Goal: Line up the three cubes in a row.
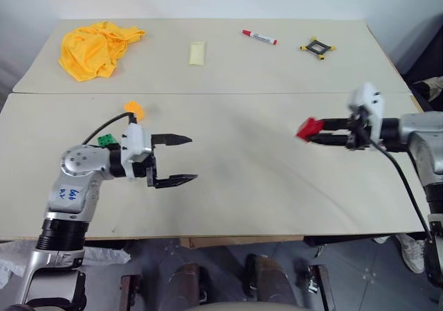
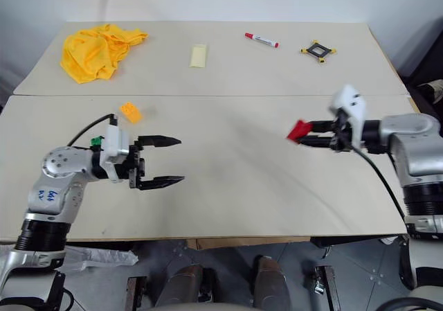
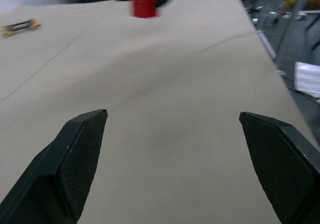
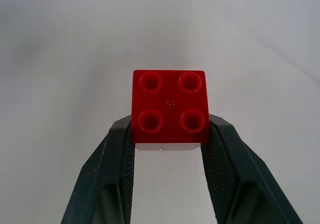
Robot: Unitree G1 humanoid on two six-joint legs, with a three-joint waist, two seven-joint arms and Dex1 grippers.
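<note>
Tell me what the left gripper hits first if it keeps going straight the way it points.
Probably the red cube held by the right gripper. The left gripper, open, points across bare table toward it, though depth is hard to judge.

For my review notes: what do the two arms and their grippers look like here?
Both arms are silver-grey metal with black joint rings. Each wrist carries a white housing and a black cable looping back along the arm. The left gripper and right gripper each have two black tapered fingers; the pads are finely textured. The left arm's elbow casing bears blue handwritten marks.
</note>
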